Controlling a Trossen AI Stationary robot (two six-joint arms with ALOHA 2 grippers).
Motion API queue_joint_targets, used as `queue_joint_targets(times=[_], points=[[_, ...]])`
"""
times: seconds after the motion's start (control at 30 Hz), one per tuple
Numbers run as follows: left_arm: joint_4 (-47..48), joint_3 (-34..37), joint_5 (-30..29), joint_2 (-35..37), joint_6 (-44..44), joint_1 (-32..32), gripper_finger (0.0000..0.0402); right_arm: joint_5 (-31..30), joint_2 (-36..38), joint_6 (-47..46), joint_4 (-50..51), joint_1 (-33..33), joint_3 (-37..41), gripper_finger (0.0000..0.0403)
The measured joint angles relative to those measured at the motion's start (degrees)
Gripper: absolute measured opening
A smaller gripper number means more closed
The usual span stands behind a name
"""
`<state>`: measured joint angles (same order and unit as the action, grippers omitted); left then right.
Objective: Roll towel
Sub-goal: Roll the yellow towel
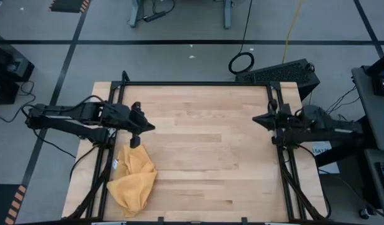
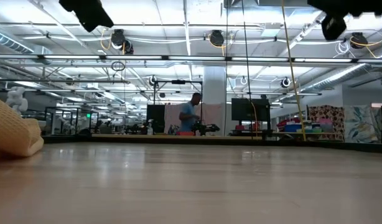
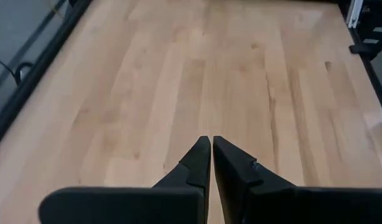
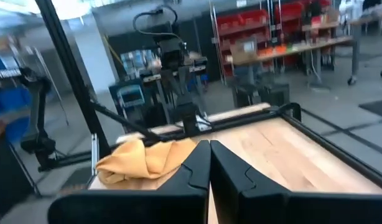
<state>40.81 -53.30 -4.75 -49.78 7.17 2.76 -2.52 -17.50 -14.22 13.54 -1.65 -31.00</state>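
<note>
item: towel [image 1: 133,181], mustard, crumpled in a loose heap at the worktop [image 1: 204,150] left near corner; i judge rolling not begun. left gripper [image 1: 134,143] high up, off past the towel's far end, clenched, empty. right gripper [image 1: 257,120] far across, clenched, moving.

Both arms are matte black, built of angular jointed segments with black cables trailing behind them. The left hand [image 3: 211,163] has two smooth dark wedge-shaped fingers tapering to thin tips; the right hand [image 4: 209,163] looks identical.
</note>
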Motion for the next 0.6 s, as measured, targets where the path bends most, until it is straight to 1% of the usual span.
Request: queue_joint_targets(times=[0.1,0.2,0.27,0.37,0.47,0.6], points=[[3.0,0.0,1.1,0.3,2.0,0.0,0.0027,-0.1,-9.9,0.3,7.1,0.0,-9.7,0.0000],[6.4,0.0,4.0,0.2,4.7,0.0,0.0027,-0.2,-18.6,0.3,12.5,0.0,-16.8,0.0000],[7.8,0.0,6.1,-0.1,6.2,0.2,0.0027,-0.2,-23.4,0.3,14.2,0.4,-19.3,0.0000],[8.3,0.3,7.7,-0.2,8.9,1.7,0.0032,-0.2,-28.7,1.0,14.9,1.5,-19.9,0.0000],[8.5,1.3,8.4,-1.1,12.6,3.8,0.0060,-0.2,-33.1,1.4,15.5,2.8,-19.9,0.0000],[8.3,4.4,8.8,-3.3,18.4,8.1,0.0129,-0.6,-38.5,0.2,14.5,5.6,-19.0,0.0000]])
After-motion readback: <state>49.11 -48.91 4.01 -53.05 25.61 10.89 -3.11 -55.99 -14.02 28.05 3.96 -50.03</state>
